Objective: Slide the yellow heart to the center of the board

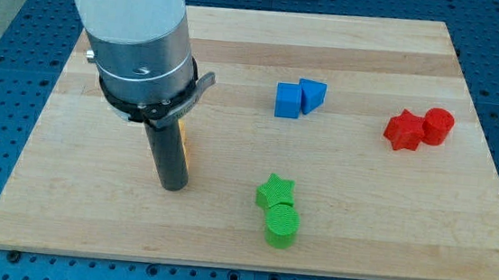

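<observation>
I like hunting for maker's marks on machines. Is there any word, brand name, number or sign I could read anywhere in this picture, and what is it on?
None: no readable text anywhere in this view.
White and grey arm housing: plain, no label visible.
Dark rod, down to my tip: unmarked.
Wooden board: bare wood grain only.
Blue, red and green blocks: plain colours, no print.
A sliver of yellow shows behind the rod; mostly hidden, no marking visible.

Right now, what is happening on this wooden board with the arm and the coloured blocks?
My tip stands on the board's left part, against a yellow block, mostly hidden behind the rod, so its shape cannot be confirmed. Toward the view's right lie a blue cube touching a blue wedge, a red star beside a red cylinder, and a green star above a green cylinder.
</observation>
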